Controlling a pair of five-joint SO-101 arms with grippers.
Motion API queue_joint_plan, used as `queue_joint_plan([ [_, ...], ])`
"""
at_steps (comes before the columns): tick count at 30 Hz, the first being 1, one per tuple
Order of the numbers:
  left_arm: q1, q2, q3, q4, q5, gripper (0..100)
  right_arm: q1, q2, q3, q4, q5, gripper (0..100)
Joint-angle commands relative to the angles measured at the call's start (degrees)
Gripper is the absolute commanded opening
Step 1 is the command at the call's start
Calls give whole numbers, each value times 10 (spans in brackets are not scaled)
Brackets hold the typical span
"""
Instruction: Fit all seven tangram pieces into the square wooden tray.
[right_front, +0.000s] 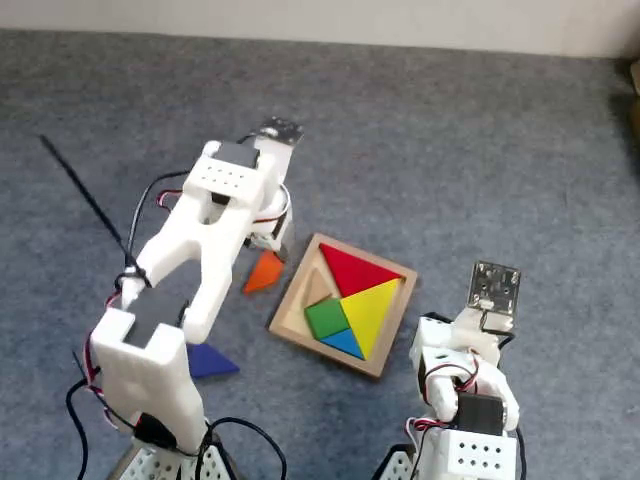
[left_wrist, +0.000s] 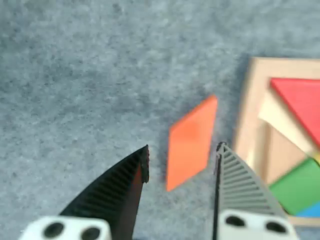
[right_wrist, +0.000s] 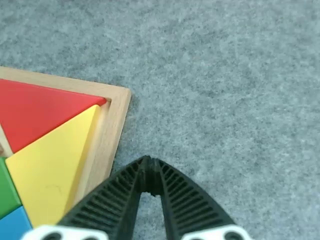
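The square wooden tray (right_front: 285, 318) lies tilted on the carpet and holds a red triangle (right_front: 352, 268), a yellow triangle (right_front: 372, 312), a green square (right_front: 325, 318) and a light-blue triangle (right_front: 345, 343); part of its floor is bare. An orange parallelogram (right_front: 265, 271) rests on the carpet just off the tray's left edge. My left gripper (left_wrist: 181, 156) is open right above it, one finger on each side of the orange parallelogram (left_wrist: 192, 141). A dark-blue triangle (right_front: 209, 361) lies beside the left arm. My right gripper (right_wrist: 149, 170) is shut, over carpet just off the tray's corner (right_wrist: 120, 107).
Grey carpet spreads all around the tray, with free room behind it and to its right. The left arm's white links (right_front: 195, 265) hang over the carpet left of the tray. A black cable (right_front: 85, 195) runs out to the far left.
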Motion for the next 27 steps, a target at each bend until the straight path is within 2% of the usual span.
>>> queue_joint_plan([
  [1,33,-38,-2,10,5,222,7,-5,57,2,-1,4],
  [11,20,96,-1,-10,18,221,7,-5,57,2,-1,4],
  [20,-30,94,-21,-10,18,187,7,-5,57,2,-1,4],
  [27,7,23,-30,14,18,187,7,-5,57,2,-1,4],
])
